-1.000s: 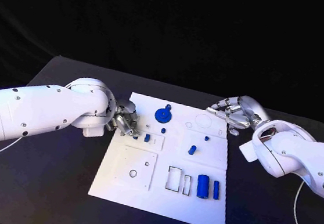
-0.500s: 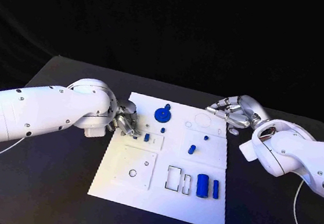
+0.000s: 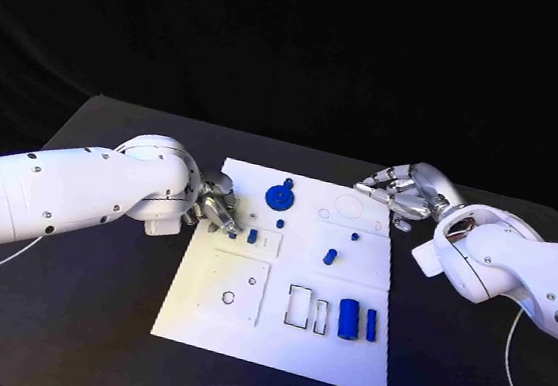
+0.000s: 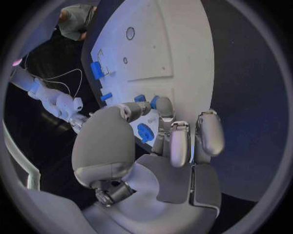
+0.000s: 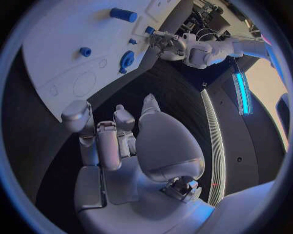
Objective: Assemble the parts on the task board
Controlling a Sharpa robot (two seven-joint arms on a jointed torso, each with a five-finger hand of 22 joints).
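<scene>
White board (image 3: 225, 290) at the centre of the frame, flat on the black table (image 3: 52, 316), long side running away from the camera. On its upper part, a round blue disc (image 3: 278, 196); just below that, a tiny blue peg (image 3: 281, 223); right of centre, a small peg (image 3: 356, 237) and a short slanted piece (image 3: 330, 257). Lower right of the board: 2 upright blue bars, a thick one (image 3: 348, 318) and a thin one (image 3: 372, 323), side by side, with 2 outlined rectangular slots to their left. Lower left of the board: a raised square plate with a small round hole.

Left hand (image 3: 214, 206) at the board's left edge, middle-left of the frame, fingers bent down above the board beside a small blue block (image 3: 252, 236). In the left wrist view, fingertips (image 4: 161, 103) in line with a blue piece (image 4: 153, 102); cannot tell whether pinched or lying on the board below. Another round blue part (image 4: 144, 132) lying partly behind the fingers there.

Right hand (image 3: 398, 196) at the board's upper right corner, fingers curled loosely over the table just off the board. In the right wrist view, fingers (image 5: 107, 139) apart, nothing between them.

Thin pale cables trailing on the table at lower left and lower right of the frame.
</scene>
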